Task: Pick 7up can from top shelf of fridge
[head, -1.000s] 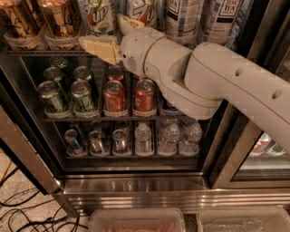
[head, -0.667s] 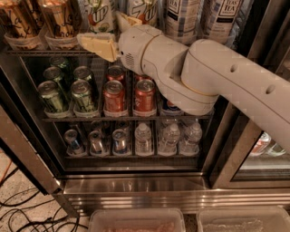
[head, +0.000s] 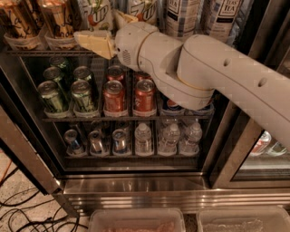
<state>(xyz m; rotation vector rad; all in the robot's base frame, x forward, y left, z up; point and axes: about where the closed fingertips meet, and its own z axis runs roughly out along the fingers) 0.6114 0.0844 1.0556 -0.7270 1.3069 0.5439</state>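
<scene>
Two 7up cans stand on the top shelf [head: 41, 52] of the fridge [head: 136, 186], the left one [head: 97, 12] and the right one [head: 144, 9], both cut off by the frame's top edge. My gripper [head: 97, 25] reaches in from the right at the top shelf and is open. One cream finger [head: 95, 43] lies in front of the shelf's front bar, just below the left 7up can. The other finger [head: 124, 19] points up between the two 7up cans. The white arm hides the shelf's middle.
Brown cans [head: 59, 20] stand left of the 7up cans, tall tea cans [head: 181, 16] to the right. Below are green cans [head: 52, 95], red cans [head: 145, 93], small cans [head: 95, 140] and water bottles [head: 170, 136]. Plastic bins [head: 136, 222] and cables [head: 27, 213] lie on the floor.
My gripper and arm have shifted slightly up and to the left, closer to the left 7up can. The left 7up can has moved slightly to the left.
</scene>
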